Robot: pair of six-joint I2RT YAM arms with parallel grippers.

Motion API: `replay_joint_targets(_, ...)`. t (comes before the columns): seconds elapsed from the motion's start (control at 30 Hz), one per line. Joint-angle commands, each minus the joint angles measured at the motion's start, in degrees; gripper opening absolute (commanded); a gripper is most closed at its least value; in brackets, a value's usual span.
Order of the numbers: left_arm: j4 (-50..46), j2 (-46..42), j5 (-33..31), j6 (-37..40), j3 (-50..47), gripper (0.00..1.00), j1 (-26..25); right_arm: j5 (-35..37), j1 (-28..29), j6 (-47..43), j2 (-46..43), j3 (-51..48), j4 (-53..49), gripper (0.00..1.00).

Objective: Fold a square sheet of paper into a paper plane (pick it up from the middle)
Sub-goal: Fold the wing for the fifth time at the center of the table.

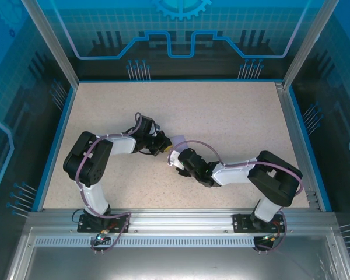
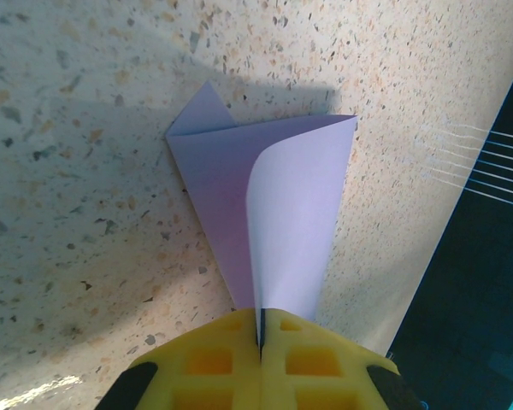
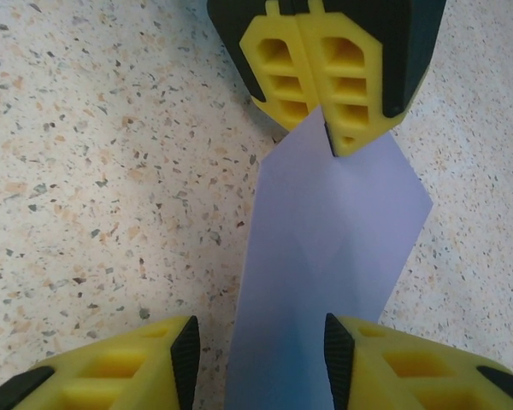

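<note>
While the left end effector (image 2: 261,323) has its yellow fingers pressed together on the narrow tip of the thin, pale lavender paper (image 2: 274,196), folded into a kite-like shape, the wider end of that paper spreads away from it above the speckled beige worktop (image 2: 85,213), with one flap curling up along the centre crease and a small corner sticking out at the far side. From the right wrist, the right end effector (image 3: 258,363) stands spread, its yellow fingers (image 3: 128,367) on either side of the paper's broad end; bare worktop shows beside one black pad, while the other sits at the paper's edge, and I cannot tell whether it touches. Seen from above, both end effectors meet near the worktop's middle, the paper (image 1: 177,142) a pale patch just beside them
</note>
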Motion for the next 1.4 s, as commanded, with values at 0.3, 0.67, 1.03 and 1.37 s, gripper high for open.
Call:
replay_joint_targets(0.3, -0.3, -1.1, 1.9, 1.5, 0.1, 0.02, 0.3, 1.5, -0.6, 1.4, 1.0, 1.2, 0.3, 0.42)
replay_joint_targets(0.67, -1.6, -1.3, 1.8, 2.4, -0.1, 0.02, 0.6, 1.7, -0.9, 1.8, 0.7, 0.6, 0.4, 0.39)
replay_joint_targets(1.03, -2.1, -0.8, 2.2, 2.5, 0.4, 0.02, 0.6, 1.3, -1.7, 3.3, -0.1, 0.5, -0.4, 0.37)
replay_joint_targets(1.37, -3.3, -2.0, 1.6, 2.9, 0.5, 0.03, 0.7, 1.2, -1.9, 4.5, 0.2, 0.3, 1.0, 0.33)
